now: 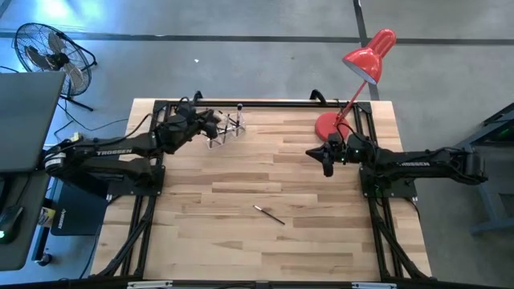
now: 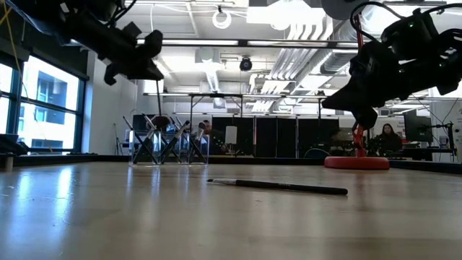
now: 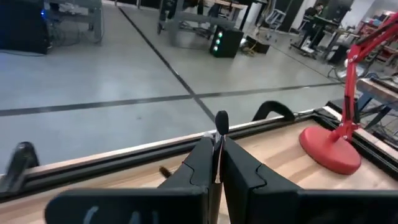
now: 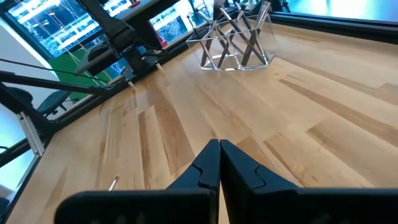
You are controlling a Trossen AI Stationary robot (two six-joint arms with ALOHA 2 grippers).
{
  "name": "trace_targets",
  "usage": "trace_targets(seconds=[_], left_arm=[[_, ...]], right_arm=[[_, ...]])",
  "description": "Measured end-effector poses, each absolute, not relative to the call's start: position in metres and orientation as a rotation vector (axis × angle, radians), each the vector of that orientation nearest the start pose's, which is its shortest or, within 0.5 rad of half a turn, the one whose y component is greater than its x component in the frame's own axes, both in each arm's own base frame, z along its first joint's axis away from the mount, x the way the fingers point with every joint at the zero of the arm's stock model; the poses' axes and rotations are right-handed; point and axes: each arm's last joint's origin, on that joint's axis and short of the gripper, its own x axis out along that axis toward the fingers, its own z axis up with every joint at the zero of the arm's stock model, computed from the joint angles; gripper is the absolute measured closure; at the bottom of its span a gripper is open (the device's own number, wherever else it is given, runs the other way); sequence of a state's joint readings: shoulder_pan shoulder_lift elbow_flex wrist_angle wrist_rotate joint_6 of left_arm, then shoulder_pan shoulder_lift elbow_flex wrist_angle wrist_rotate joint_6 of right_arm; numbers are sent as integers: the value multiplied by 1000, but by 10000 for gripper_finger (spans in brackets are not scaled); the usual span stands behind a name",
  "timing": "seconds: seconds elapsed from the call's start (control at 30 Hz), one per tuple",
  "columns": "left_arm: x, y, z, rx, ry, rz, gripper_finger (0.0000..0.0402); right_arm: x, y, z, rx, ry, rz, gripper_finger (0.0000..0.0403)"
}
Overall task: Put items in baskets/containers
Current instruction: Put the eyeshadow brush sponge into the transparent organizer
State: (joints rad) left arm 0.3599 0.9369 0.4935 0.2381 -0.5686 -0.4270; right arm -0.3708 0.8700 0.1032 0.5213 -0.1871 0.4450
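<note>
loose brush: we see one slim dark brush (image 1: 270, 214) lying flat on the bare wooden table (image 1: 241, 241), nearest the front edge, well apart from both grippers; in the low view it is a thin dark stick (image 2: 278, 186), its tip too small to make out.
right gripper: we see the right gripper (image 1: 327, 165) above the table, near the red lamp base (image 1: 329, 125), its fingers (image 4: 205, 165) pressed together with nothing between them.
left gripper: we see the left gripper (image 1: 215, 122) raised just beside the holder, fingers (image 3: 202, 163) narrowed onto a thin brush (image 3: 220, 134) with a small dark tip standing up between them.
clear holder: just past the left gripper, near the back rail, stands a small transparent holder (image 1: 229, 132); across the table from the right gripper it shows as colourless walls (image 4: 239, 46) with several dark-handled brushes (image 2: 167, 141) leaning crossed inside.
hard to tell: we cannot count the brushes in the holder, nor make out their heads.
beyond: a person (image 2: 388, 137) sits far behind the lamp.
</note>
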Motion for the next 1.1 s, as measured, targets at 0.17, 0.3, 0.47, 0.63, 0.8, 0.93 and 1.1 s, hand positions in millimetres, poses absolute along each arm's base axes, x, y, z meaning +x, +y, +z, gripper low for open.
trace_targets(seconds=[0.17,0.3,0.47,0.63,0.8,0.93,1.1], left_arm=[[172,82,245,-383,70,988,391],[173,82,241,-397,99,995,391],[179,84,229,-411,164,1014,391],[186,87,217,-416,227,1030,391],[193,90,203,-452,272,1058,386],[197,91,193,-479,304,1079,377],[199,92,190,-496,315,1077,384]], right_arm=[[151,-57,155,511,187,-254,401],[150,-59,155,502,185,-264,402],[150,-59,155,491,186,-264,401],[150,-59,155,491,187,-263,401],[150,-59,155,494,187,-262,402],[150,-59,155,509,187,-253,402],[150,-58,155,518,189,-240,401]])
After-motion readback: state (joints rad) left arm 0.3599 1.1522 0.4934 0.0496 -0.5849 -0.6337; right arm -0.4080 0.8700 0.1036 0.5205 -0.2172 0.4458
